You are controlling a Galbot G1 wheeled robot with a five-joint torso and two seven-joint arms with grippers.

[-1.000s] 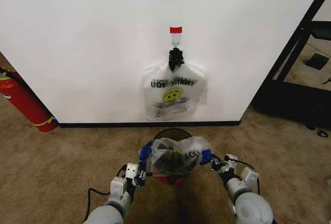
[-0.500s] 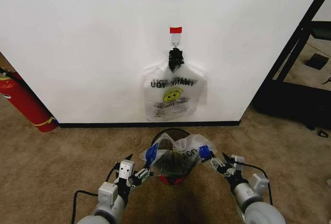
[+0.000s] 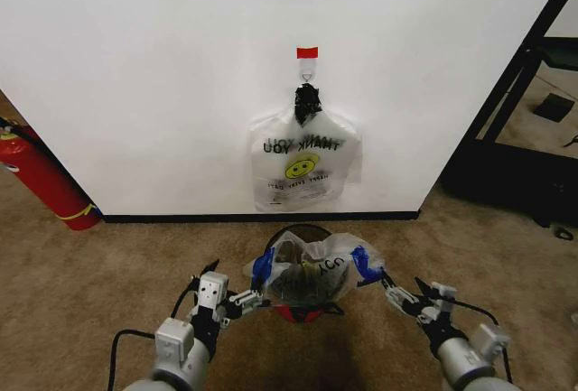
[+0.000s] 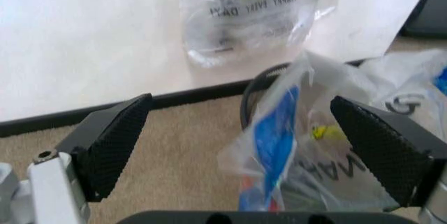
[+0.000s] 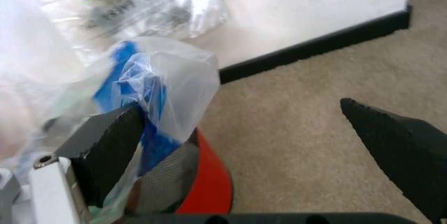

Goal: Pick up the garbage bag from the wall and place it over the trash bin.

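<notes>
We see the garbage bag (image 3: 312,269) draped over the trash bin (image 3: 305,311) below the wall (image 3: 181,84). Flanking the bin, left gripper (image 3: 246,300) and right gripper (image 3: 395,296) fingers are spread, holding nothing.

The room is evenly and brightly lit, and the white wall (image 3: 163,75) glares almost to washout in the wrist views. Soft shadow pools on the carpet (image 3: 99,283) under the trash bin (image 3: 302,310). Close up, the garbage bag (image 4: 279,140) looks blurred.
</notes>
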